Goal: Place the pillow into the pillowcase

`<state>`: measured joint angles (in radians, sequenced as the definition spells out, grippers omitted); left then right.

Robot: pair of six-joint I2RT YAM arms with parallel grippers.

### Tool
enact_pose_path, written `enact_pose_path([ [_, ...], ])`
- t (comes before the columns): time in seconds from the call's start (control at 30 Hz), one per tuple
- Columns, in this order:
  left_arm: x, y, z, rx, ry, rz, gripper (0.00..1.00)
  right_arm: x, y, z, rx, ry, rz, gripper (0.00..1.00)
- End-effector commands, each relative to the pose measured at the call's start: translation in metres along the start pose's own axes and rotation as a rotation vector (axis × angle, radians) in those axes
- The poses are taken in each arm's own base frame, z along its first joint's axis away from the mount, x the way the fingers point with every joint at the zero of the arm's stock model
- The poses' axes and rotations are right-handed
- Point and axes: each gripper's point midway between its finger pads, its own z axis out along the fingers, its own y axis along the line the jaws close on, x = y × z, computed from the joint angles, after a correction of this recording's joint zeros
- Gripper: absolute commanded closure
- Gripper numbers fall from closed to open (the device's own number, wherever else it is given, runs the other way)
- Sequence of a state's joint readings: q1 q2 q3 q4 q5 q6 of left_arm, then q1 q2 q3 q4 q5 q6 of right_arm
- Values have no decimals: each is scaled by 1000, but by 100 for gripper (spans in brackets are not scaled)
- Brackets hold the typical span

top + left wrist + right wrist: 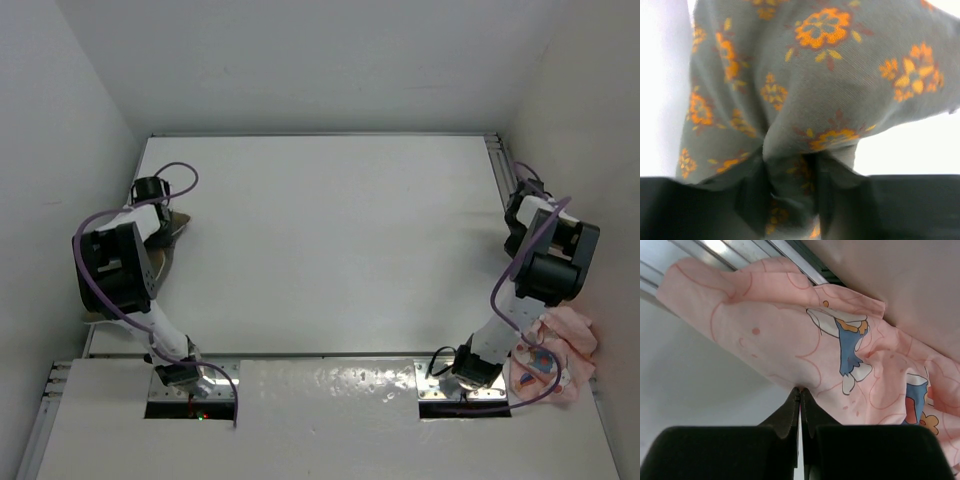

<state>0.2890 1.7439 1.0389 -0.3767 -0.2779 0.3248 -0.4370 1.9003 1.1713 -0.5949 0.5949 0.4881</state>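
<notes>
The left gripper (795, 200) is clamped on a bunched fold of the pillow (815, 85), whose grey-brown cloth with orange flowers fills the left wrist view. In the top view this arm stands at the left edge of the table (330, 240), mid-height in the frame.

The right gripper (800, 392) is closed, its jaws pressed together right at the lower edge of the pillowcase (780, 340). I cannot tell whether any cloth is pinched between them.

The pink pillowcase lies crumpled at the lower right of the top view, just beside the right arm's base. A metal rail (740, 255) shows behind it at the upper left of the right wrist view.
</notes>
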Motion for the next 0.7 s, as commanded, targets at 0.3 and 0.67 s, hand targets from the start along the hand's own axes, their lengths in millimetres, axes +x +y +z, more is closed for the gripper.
enact_pose_path([
  [0.3,-28,-13,-27,38,-113,-10,21,-44,13,-71,-112,-318,-27,100],
  [0.67,-78,-11,-73,68,-229,-21,0,-15,-7,-18,-29,-152,-92,1],
])
